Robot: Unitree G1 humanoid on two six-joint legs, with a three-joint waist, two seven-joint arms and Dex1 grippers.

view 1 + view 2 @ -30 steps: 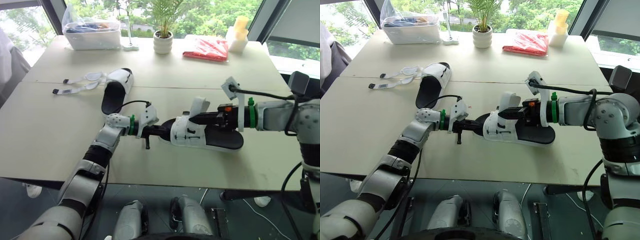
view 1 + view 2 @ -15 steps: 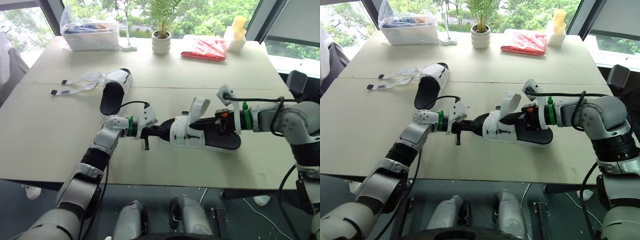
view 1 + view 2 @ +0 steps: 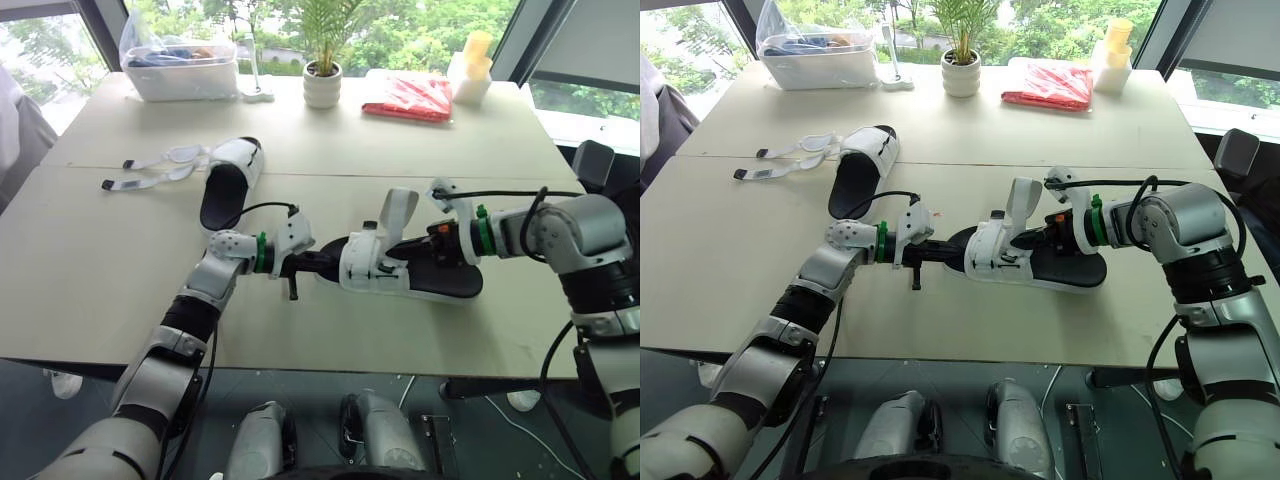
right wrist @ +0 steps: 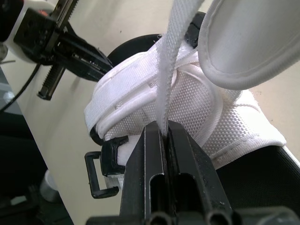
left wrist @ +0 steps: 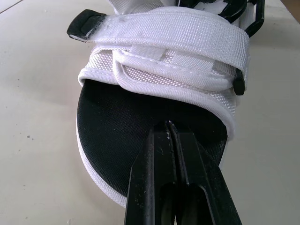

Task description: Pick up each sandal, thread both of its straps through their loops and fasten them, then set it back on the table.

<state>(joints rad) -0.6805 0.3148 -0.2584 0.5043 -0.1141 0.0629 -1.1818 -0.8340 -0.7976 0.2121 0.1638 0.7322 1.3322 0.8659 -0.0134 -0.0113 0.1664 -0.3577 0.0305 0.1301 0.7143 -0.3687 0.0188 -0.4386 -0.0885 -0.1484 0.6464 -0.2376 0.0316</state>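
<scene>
Mid-fastening here: the sandal [image 3: 400, 275] lies on the tabletop [image 3: 90, 260] near the middle of its front edge. My left gripper [image 5: 169, 136] is clamped shut on the toe of its sole, and my right gripper [image 4: 165, 133] is pinched tight on the upright rear strap [image 4: 176, 56]. The front strap looks fastened, though I can't be sure, so next I'd steer this strap's tip down through the black loop [image 4: 101, 176].

— The sandal [image 3: 372, 268] just ahead of the fingertips of the left gripper [image 5: 168, 125]: what colours?
— Black footbed, white woven upper, black buckle [image 4: 101, 176].
— And the strap [image 4: 174, 61] between the fingers of the right gripper [image 4: 165, 127]?
— White, finely ribbed.
— The fingers themselves?
— Black on both, with green rings [image 3: 261, 252] behind them. The table [image 3: 80, 260] under them is plain pale beige.
</scene>
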